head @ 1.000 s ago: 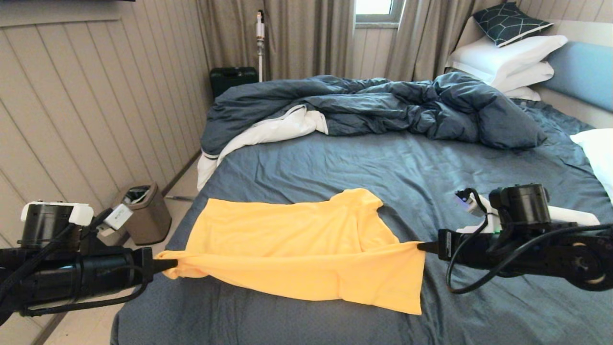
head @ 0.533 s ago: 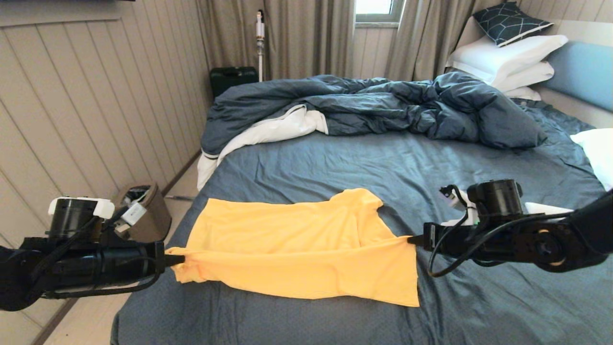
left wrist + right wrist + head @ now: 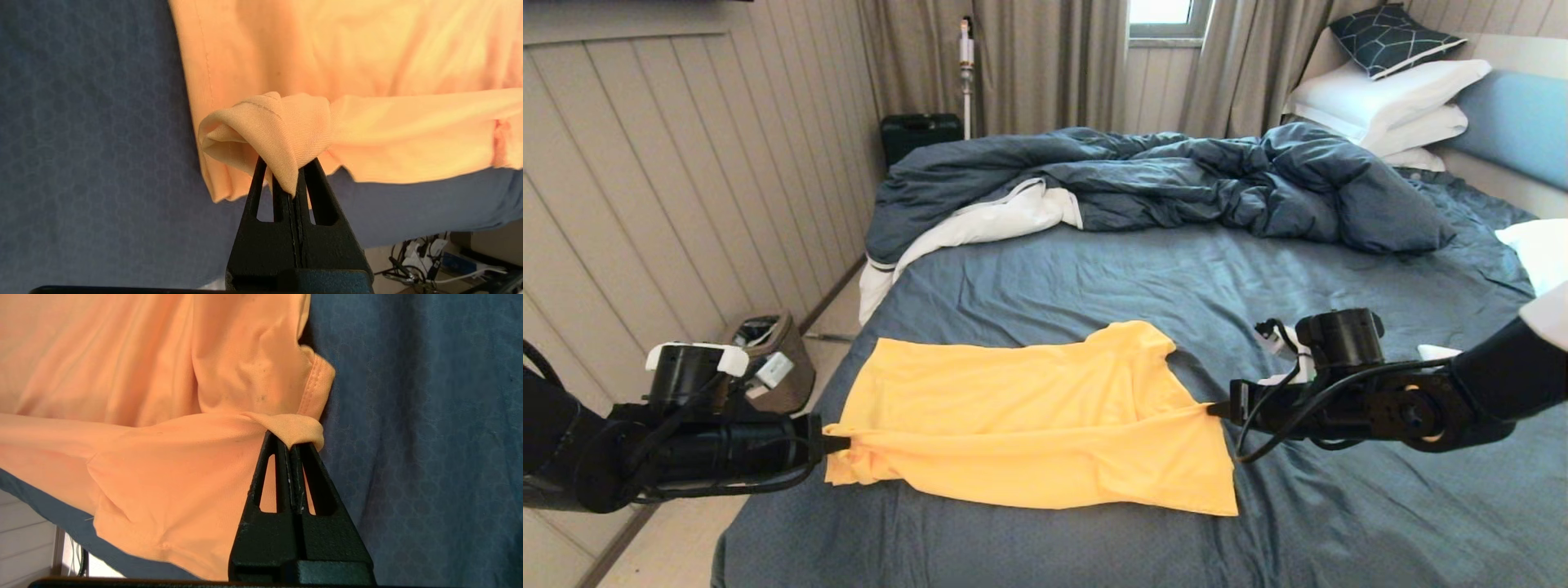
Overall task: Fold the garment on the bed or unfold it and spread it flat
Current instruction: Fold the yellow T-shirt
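Observation:
The yellow-orange garment (image 3: 1029, 416) lies across the near part of the bed (image 3: 1176, 286) on the slate-blue sheet. My left gripper (image 3: 837, 443) is shut on a bunched fold at the garment's left edge (image 3: 269, 126). At the right edge, my right gripper (image 3: 1215, 408) is shut on a pinch of fabric (image 3: 292, 430). A raised fold runs taut between the two grips, and the near layer drapes down from it toward the front. The far half lies flat, with a sleeve (image 3: 1135, 339) pointing away.
A dark blue duvet (image 3: 1160, 184) with white lining is heaped across the far half of the bed. White pillows (image 3: 1388, 98) are stacked at the headboard on the right. A small bin (image 3: 768, 359) stands on the floor left of the bed.
Both grippers have moved away from me and inward with the held fold. The near layer has been carried further onto the rest of the garment.

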`<state>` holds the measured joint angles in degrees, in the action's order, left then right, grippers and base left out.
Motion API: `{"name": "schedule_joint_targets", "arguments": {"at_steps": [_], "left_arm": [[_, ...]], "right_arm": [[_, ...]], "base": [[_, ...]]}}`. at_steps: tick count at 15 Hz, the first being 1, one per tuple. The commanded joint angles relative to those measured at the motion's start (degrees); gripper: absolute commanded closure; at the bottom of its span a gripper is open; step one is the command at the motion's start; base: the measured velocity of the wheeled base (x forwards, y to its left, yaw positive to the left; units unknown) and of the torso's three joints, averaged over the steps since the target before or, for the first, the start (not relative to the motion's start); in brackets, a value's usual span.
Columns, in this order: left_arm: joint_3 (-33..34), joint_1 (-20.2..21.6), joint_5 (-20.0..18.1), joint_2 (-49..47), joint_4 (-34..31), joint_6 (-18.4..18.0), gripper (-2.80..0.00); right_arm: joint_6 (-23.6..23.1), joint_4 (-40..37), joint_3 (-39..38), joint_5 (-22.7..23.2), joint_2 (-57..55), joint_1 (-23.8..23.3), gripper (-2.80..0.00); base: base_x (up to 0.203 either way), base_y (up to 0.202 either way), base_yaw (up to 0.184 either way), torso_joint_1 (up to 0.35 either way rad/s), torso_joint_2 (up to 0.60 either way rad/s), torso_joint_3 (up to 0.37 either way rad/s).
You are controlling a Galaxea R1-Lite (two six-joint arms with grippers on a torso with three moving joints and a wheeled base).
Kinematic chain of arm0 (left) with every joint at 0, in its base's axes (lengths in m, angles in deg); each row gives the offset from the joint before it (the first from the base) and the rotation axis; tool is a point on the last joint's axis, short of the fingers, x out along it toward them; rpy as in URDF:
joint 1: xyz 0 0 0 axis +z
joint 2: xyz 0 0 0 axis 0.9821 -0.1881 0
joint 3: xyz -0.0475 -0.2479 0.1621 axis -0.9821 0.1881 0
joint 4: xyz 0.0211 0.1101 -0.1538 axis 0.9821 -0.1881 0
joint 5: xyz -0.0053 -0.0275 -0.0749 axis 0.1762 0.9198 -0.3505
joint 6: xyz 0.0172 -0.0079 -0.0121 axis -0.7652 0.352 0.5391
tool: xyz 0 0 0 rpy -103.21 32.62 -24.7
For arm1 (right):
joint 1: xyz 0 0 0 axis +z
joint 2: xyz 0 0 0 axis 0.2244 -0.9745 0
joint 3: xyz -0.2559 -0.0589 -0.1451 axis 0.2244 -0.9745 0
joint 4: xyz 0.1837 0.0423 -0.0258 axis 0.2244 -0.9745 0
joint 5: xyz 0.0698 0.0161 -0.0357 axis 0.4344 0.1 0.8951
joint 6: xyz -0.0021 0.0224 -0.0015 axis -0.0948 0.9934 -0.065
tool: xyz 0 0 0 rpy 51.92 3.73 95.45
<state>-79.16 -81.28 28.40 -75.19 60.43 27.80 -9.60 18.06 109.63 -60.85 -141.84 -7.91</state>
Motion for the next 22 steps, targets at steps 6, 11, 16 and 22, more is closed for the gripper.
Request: {"name": "schedule_joint_targets", "arguments": {"at_steps": [6,11,16,22], "left_arm": [[-0.90,-0.04,0.00,-2.88,1.06,0.18,-2.80],[1.92,0.00,-0.07,4.59,0.49,0.43,-2.80],[5.08,0.02,0.22,11.14,-0.99,0.63,-2.80],[11.30,0.02,2.06,15.36,-1.11,0.09,0.00]], "right_arm": [[-0.80,0.27,0.93,0.15,-1.33,-0.31,-2.80],[-0.80,0.02,-0.60,0.15,2.38,-0.63,-2.80],[-0.84,-3.01,-4.36,0.15,10.07,-1.04,-2.80],[-2.94,-3.89,-12.49,0.21,13.32,-2.49,0.00]], "base": [[0.000,0.000,0.000,0.000,0.00,0.000],[0.000,0.000,0.000,0.000,0.00,0.000],[0.000,0.000,0.000,0.000,0.00,0.000],[0.000,0.000,0.000,0.000,0.00,0.000]]}}
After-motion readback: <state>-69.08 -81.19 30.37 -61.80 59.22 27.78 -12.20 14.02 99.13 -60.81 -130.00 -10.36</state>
